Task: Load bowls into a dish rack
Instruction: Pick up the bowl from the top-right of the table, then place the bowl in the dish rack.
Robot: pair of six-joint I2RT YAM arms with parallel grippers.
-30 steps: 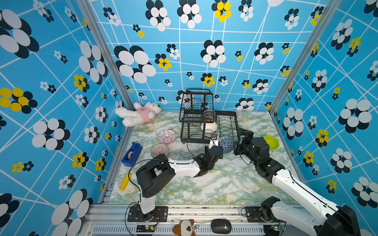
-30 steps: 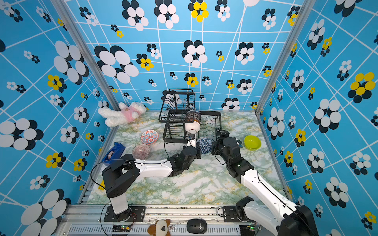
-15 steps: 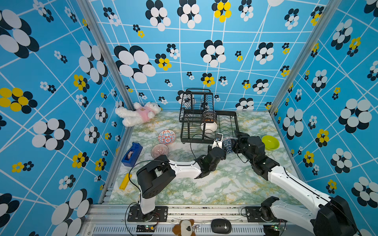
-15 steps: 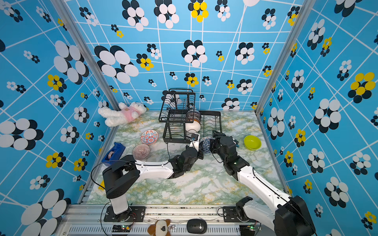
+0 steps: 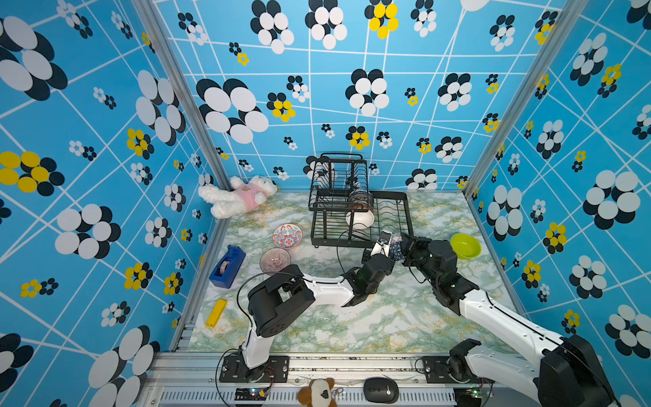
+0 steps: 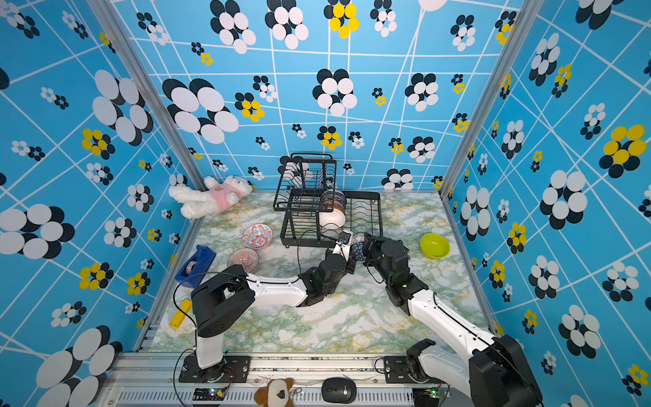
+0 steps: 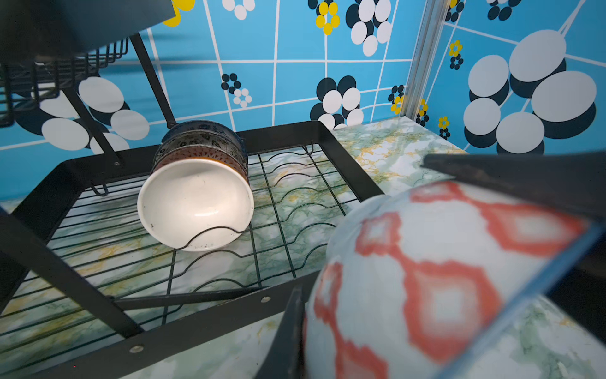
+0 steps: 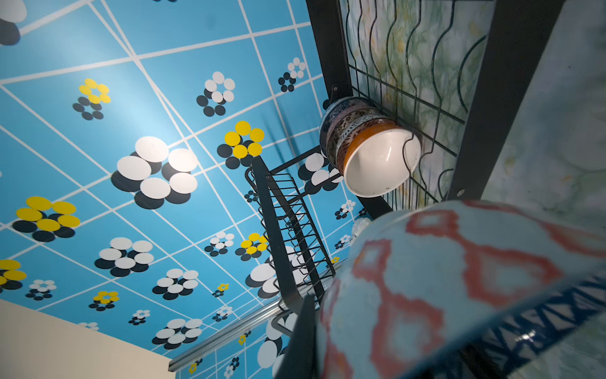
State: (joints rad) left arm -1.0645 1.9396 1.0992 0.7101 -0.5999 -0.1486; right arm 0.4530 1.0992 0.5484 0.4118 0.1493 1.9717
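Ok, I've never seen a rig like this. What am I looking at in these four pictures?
Two robot arms stand at a marbled table. Two pictures look down from overhead, nearly the same view; the other two come from a camera on each arm's wrist. On the table: a black wire dish rack with nested bowls on edge inside, a lime green bowl, a floral bowl, a purplish ribbed bowl, a blue tape dispenser and a plush toy. At the rack's front corner the left gripper and right gripper are both shut on one patterned bowl with red diamonds, which fills both wrist views.
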